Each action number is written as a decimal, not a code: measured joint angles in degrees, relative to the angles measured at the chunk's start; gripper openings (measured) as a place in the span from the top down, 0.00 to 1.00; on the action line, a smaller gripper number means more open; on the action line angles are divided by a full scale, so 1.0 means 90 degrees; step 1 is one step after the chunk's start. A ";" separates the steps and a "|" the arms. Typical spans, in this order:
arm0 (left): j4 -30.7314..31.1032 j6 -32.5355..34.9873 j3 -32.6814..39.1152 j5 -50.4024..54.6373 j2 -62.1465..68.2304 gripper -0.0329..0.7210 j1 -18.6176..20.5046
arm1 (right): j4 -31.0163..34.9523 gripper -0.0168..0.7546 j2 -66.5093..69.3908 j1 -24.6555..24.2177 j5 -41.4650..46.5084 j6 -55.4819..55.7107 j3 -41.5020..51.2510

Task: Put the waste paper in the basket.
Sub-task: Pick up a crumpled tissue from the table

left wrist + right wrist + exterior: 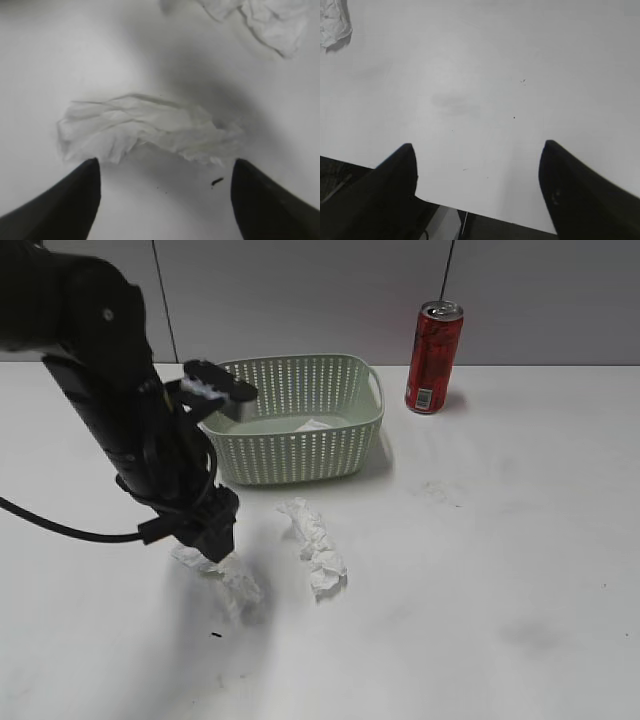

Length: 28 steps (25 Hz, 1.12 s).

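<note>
Left gripper [162, 200]: fingers spread wide, poised low over a crumpled paper wad [145, 131] lying on the white table [520, 570]; nothing gripped. Second wad [315, 543] lies just right of it, in front of the basket [300, 455]. A white piece [312, 425] lies inside the basket. Red can [433, 357] stands right of the basket. Right gripper [477, 187]: fingers spread, empty, above bare table.

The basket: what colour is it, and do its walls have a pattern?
The basket is pale sage green, walls perforated in rows of small slots; clearest in the exterior view.
</note>
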 joint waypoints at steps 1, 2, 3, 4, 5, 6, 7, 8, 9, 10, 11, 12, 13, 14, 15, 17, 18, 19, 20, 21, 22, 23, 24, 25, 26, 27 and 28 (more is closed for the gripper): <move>0.0000 0.0000 0.0000 -0.0041 0.0140 0.17 -0.0061 | -0.0019 0.24 -0.0315 0.0000 -0.0046 0.0000 0.0153; 0.0000 0.0000 0.0000 -0.0103 0.0254 0.16 -0.0106 | -0.0055 0.24 -0.0625 0.0000 -0.0100 0.0000 0.0282; -0.0007 0.0005 0.0000 -0.0201 0.0329 0.15 -0.0153 | -0.0095 0.24 -0.0933 0.0000 -0.0147 0.0000 0.0441; -0.0014 0.0005 -0.0007 -0.0314 0.0411 0.15 -0.0188 | -0.0120 0.24 -0.1199 0.0000 -0.0180 0.0006 0.0591; -0.0019 0.0005 -0.0007 -0.0455 0.0485 0.15 -0.0212 | -0.0156 0.24 -0.1510 0.0000 -0.0207 0.0006 0.0735; -0.0019 0.0005 -0.0012 -0.0575 0.0551 0.15 -0.0219 | -0.0201 0.24 -0.1805 0.0000 -0.0226 0.0006 0.0851; -0.0019 0.0005 -0.0014 -0.0699 0.0605 0.15 -0.0224 | -0.0254 0.24 -0.2047 0.0000 -0.0232 0.0006 0.0979; -0.0005 0.0005 -0.0019 -0.0812 0.0660 0.15 -0.0224 | -0.0283 0.24 -0.2335 0.0000 -0.0232 0.0006 0.1088; 0.0022 0.0005 -0.0019 -0.0895 0.0712 0.15 -0.0224 | -0.0307 0.24 -0.2618 0.0000 -0.0232 0.0006 0.1163; 0.0047 0.0005 -0.0019 -0.0942 0.0744 0.15 -0.0224 | -0.0332 0.24 -0.2890 0.0000 -0.0232 0.0006 0.1231; 0.0069 0.0005 -0.0019 -0.0965 0.0787 0.15 -0.0224 | -0.0338 0.24 -0.3103 0.0000 -0.0232 0.0006 0.1270; 0.0082 0.0005 -0.0019 -0.0992 0.0822 0.15 -0.0224 | -0.0340 0.24 -0.3345 0.0000 -0.0225 0.0006 0.1293; 0.0096 0.0005 -0.0019 -0.0998 0.0860 0.15 -0.0224 | -0.0346 0.24 -0.3570 0.0000 -0.0225 0.0006 0.1293; 0.0103 0.0005 -0.0019 -0.0998 0.0889 0.15 -0.0224 | -0.0346 0.24 -0.3742 0.0000 -0.0225 0.0006 0.1293; 0.0110 0.0005 -0.0019 -0.0991 0.0937 0.15 -0.0224 | -0.0348 0.24 -0.3925 0.0000 -0.0213 0.0014 0.1293; 0.0110 0.0005 -0.0019 -0.0976 0.1030 0.16 -0.0224 | -0.0353 0.24 -0.4220 0.0000 -0.0163 0.0021 0.1294; 0.0115 0.0005 -0.0019 -0.0973 0.1092 0.17 -0.0224 | -0.0360 0.24 -0.4312 0.0000 -0.0132 0.0030 0.1300; 0.0122 0.0005 -0.0019 -0.0973 0.1152 0.17 -0.0230 | -0.0373 0.24 -0.4403 0.0000 -0.0116 0.0036 0.1307; 0.0129 0.0011 -0.0033 -0.0967 0.1159 0.17 -0.0230 | -0.0403 0.24 -0.4479 0.0000 -0.0072 0.0032 0.1321; 0.0129 0.0011 -0.0041 -0.0958 0.1166 0.18 -0.0230 | -0.0429 0.24 -0.4530 0.0000 -0.0042 0.0037 0.1340; 0.0129 0.0011 -0.0053 -0.0958 0.1179 0.20 -0.0230 | -0.0458 0.24 -0.4567 0.0000 -0.0022 0.0037 0.1368; 0.0156 0.0011 -0.0060 -0.0958 0.1179 0.23 -0.0230 | -0.0516 0.24 -0.4596 0.0000 0.0004 0.0037 0.1383; 0.0182 0.0011 -0.0060 -0.0958 0.1185 0.27 -0.0230 | -0.0562 0.24 -0.4604 0.0000 0.0023 0.0037 0.1382; 0.0199 0.0011 -0.0065 -0.0964 0.1185 0.34 -0.0230 | -0.0606 0.24 -0.4604 0.0000 0.0039 0.0037 0.1382; 0.0205 0.0017 -0.0073 -0.0970 0.1190 0.42 -0.0230 | -0.0638 0.24 -0.4604 0.0000 0.0042 0.0037 0.1382; 0.0205 0.0017 -0.0072 -0.0969 0.1190 0.52 -0.0230 | -0.0672 0.24 -0.4604 0.0000 0.0042 0.0037 0.1382; 0.0205 0.0017 -0.0072 -0.0969 0.1190 0.61 -0.0230 | -0.0689 0.24 -0.4604 0.0000 0.0042 0.0037 0.1382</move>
